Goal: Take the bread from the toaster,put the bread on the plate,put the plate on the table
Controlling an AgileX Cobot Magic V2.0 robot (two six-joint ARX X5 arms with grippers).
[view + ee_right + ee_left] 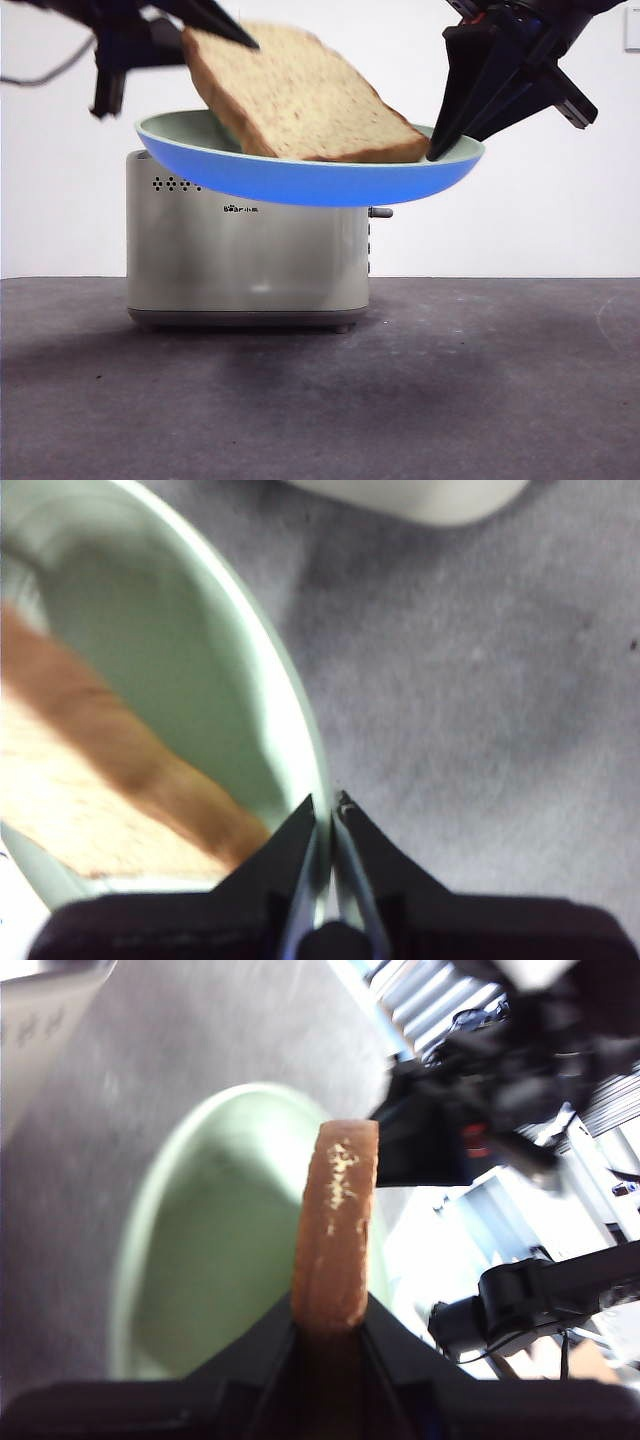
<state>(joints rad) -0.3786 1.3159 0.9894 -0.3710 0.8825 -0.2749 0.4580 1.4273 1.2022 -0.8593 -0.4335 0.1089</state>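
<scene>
The bread (300,95), a large tan speckled slice with brown crust, leans tilted in the pale green plate (300,180), which hangs in the air in front of the cream toaster (245,260). My left gripper (215,25) is shut on the bread's upper edge; the left wrist view shows the crust (335,1230) pinched between its jaws over the plate (210,1250). My right gripper (440,150) is shut on the plate's right rim (305,750), with the bread (90,790) lying inside the plate. The toaster stands on the dark grey table (480,380).
A white wall stands behind the table. The toaster's lever (380,212) sticks out on its right side, just under the plate in the front view. The toaster's edge shows in the right wrist view (420,495). The other arm (480,1110) shows in the left wrist view.
</scene>
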